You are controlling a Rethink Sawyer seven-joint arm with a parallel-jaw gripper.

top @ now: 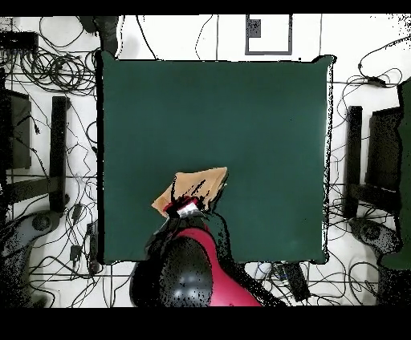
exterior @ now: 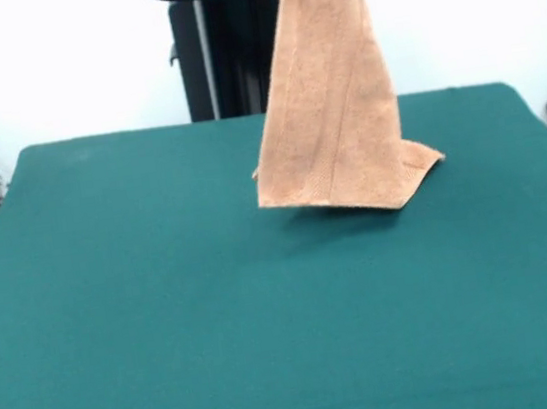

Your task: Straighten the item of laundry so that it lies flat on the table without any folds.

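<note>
1. While it hangs from above in the front view, the orange-tan towel (exterior: 333,106) forms a tall cone, narrow at the top edge of the picture and wide at the bottom.
2. Its lower hem reaches the dark green tabletop (exterior: 169,329); the corner at about 4 o'clock of the towel bends outward and lies on the cloth.
3. A lengthwise fold line runs down the towel's front face.
4. Seen from overhead, the towel (top: 197,186) shows as a small tan patch at about 7 o'clock from the tabletop's (top: 265,112) centre, near the edge closest to the robot.
5. The red and black arm (top: 193,269) reaches in from 6 o'clock, and the claw (top: 186,208) sits over the towel's upper end.
6. The claw is closed, pinching the towel.
</note>
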